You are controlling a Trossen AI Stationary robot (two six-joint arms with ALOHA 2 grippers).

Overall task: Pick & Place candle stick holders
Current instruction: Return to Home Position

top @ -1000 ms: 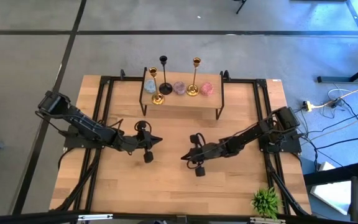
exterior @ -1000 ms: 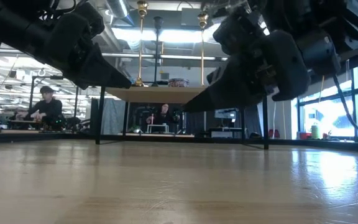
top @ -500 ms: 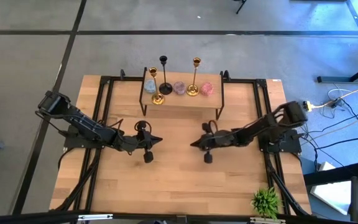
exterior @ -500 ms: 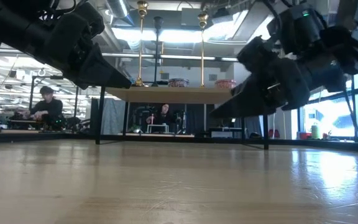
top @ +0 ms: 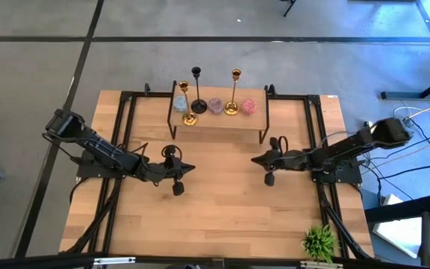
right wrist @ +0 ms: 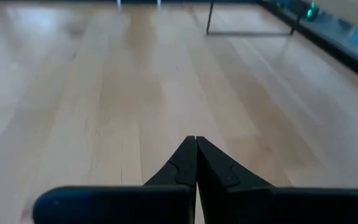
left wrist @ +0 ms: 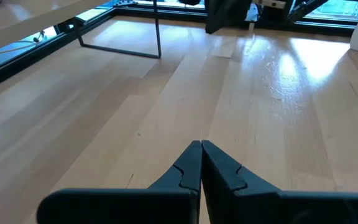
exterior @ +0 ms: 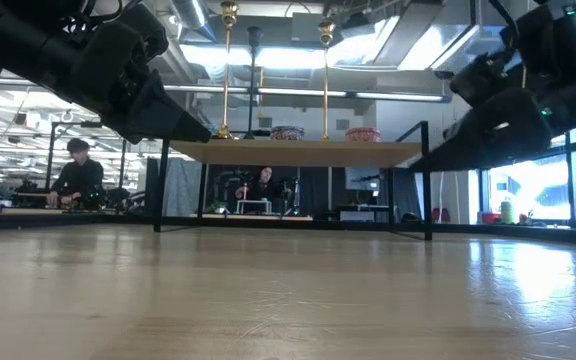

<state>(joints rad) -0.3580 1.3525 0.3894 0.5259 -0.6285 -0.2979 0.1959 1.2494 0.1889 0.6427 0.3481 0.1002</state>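
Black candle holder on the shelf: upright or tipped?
Upright. The black candle holder stands on its base on the shelf, stem vertical in the low view.

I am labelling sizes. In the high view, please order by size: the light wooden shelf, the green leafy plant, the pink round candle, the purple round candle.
1. light wooden shelf
2. green leafy plant
3. pink round candle and purple round candle: alike, not ranked.
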